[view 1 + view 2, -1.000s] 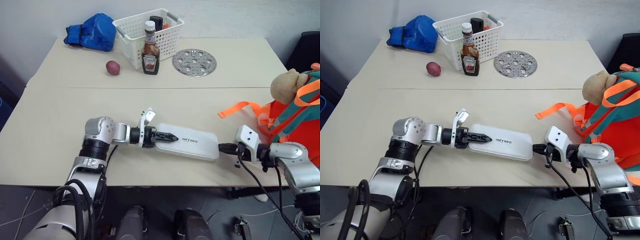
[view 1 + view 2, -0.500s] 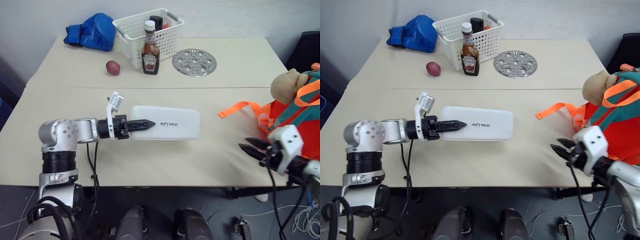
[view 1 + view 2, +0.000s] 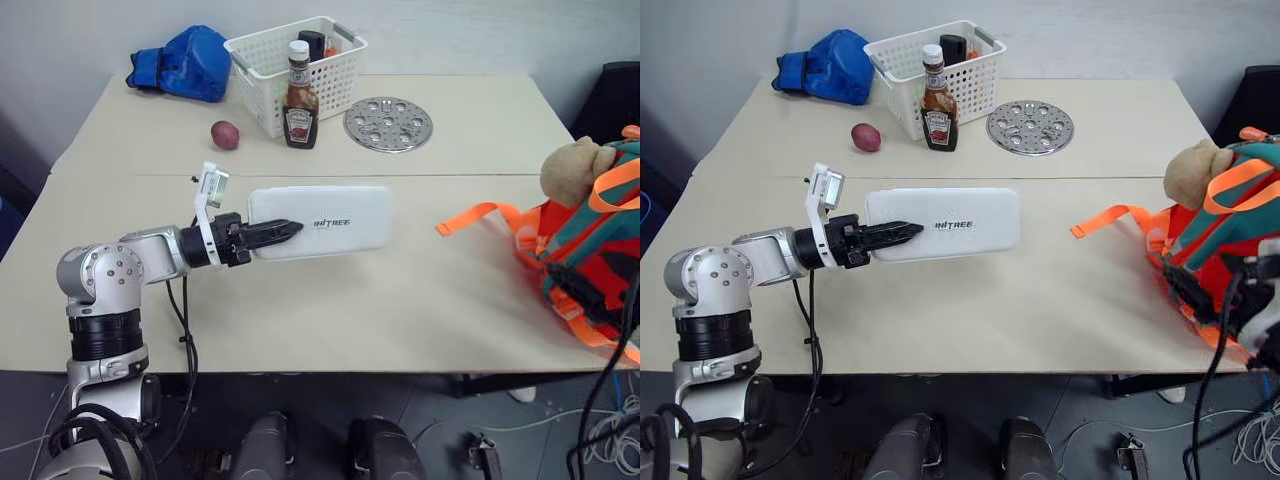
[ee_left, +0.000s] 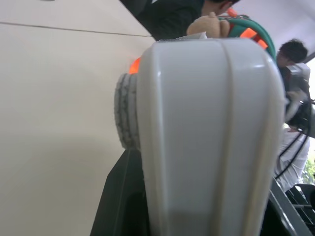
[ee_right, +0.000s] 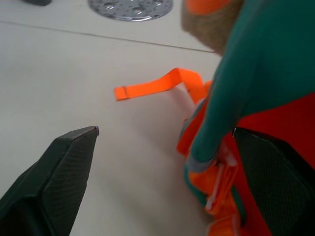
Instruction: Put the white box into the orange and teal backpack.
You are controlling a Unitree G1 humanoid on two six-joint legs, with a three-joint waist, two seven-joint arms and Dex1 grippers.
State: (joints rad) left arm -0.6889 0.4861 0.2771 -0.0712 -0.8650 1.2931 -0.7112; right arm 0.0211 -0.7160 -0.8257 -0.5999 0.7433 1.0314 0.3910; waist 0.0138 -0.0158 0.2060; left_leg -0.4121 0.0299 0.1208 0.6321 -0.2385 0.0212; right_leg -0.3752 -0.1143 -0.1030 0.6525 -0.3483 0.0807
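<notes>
Here the left gripper [image 3: 285,229] has its fingers clamped on one short end of the white box [image 3: 325,221], one black finger lying across the lid. The box hangs clear above the counter [image 3: 330,300], lid facing up, its long axis running across the counter from the left arm toward the orange and teal backpack [image 3: 590,235]; the free end points that way, with a wide stretch of bare counter between them. In the left wrist view the box's edge [image 4: 206,137] looms just ahead of the camera.

In the right wrist view, the right gripper [image 5: 167,162] has its fingers [image 5: 64,162] spread wide with nothing between them, one beside the backpack's teal strap [image 5: 256,64].

The backpack sits at the counter's right edge, a tan plush toy [image 3: 572,168] at its top and an orange webbing loop [image 3: 478,217] trailing onto the counter.

At the far side, a white slotted basket [image 3: 265,70] holds a dark object, too hidden to name. A ketchup bottle [image 3: 301,100] stands just in front of it, a round perforated metal disc [image 3: 389,124] lies to its right, a small red potato [image 3: 226,135] to its left, and a blue fabric bundle [image 3: 185,63] at the far left corner.
</notes>
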